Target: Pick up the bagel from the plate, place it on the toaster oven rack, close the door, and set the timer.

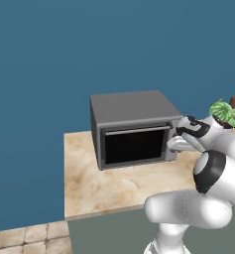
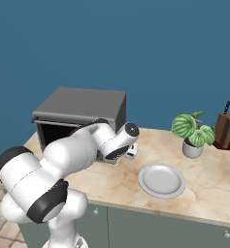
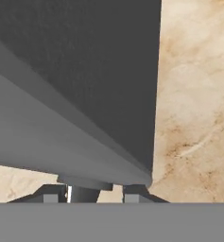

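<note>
The grey toaster oven (image 1: 131,106) stands at the back of the counter, and its dark glass door (image 1: 134,148) is closed upright under the silver handle bar (image 1: 137,130). My gripper (image 1: 174,144) reaches to the oven's right-hand panel. In the hand view my gripper (image 3: 87,196) has its two tips close on either side of a small round knob (image 3: 85,185) under the oven's edge (image 3: 85,71). The white plate (image 2: 161,180) lies bare on the counter to the right of the oven (image 2: 82,104). The bagel and the rack are hidden.
A potted plant (image 2: 191,140) and a knife block (image 2: 225,130) stand at the back right of the marble counter (image 1: 114,188). The counter ends just left of the oven. My own arm crosses in front of the oven in the right base view.
</note>
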Motion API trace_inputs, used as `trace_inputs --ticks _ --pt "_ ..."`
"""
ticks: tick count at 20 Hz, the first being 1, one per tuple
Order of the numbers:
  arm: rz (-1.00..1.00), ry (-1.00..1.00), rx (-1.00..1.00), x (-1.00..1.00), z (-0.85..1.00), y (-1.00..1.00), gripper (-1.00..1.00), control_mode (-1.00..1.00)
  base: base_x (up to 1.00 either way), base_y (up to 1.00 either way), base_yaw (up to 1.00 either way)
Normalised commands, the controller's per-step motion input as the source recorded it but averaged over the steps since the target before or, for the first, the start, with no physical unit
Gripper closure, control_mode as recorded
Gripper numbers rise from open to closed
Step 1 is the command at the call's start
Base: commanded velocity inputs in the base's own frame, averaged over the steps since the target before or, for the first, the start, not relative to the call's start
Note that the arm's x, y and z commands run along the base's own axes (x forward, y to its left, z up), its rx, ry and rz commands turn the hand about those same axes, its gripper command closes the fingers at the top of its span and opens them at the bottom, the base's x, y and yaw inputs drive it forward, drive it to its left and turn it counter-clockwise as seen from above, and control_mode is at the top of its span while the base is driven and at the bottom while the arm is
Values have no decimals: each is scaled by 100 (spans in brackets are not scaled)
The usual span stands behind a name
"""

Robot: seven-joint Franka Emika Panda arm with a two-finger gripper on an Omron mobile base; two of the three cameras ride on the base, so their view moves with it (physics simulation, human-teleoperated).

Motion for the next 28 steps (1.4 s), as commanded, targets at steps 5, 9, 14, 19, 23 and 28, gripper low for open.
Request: trace_inputs --ticks 5,9,14,19,23,28 --pt "0 0 10 29 0 -29 100 -100 0 0 0" --pt "0 1 14 29 -2 -39 100 -100 0 0 0" --pt "1 5 25 30 -10 -52 100 -100 0 0 0" --pt "5 6 35 28 -14 -61 100 -100 0 0 0" --pt "7 2 35 13 -13 -60 100 -100 0 0 0" --pt "9 0 33 0 -14 -60 100 -100 0 0 0"
